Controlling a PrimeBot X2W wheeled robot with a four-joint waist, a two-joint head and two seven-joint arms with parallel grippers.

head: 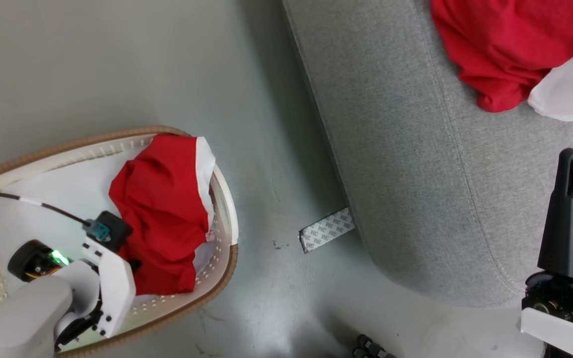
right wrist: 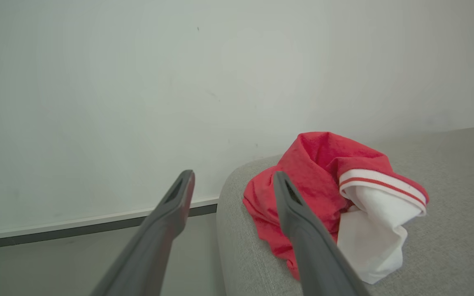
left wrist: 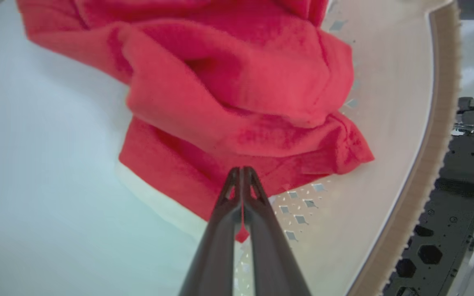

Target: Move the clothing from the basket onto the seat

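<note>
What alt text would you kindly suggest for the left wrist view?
The left claw, shut, pinches the lower edge of a crumpled red garment lying in the cream perforated basket, whose brown rim curves down the right.

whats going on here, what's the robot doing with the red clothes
It is moving laundry from a basket to a sofa. The left gripper is down inside the basket, shut on the edge of a red garment that has not been lifted out. Another red and white garment already lies on the grey sofa. The right gripper is open, near the sofa and holding nothing.
</note>
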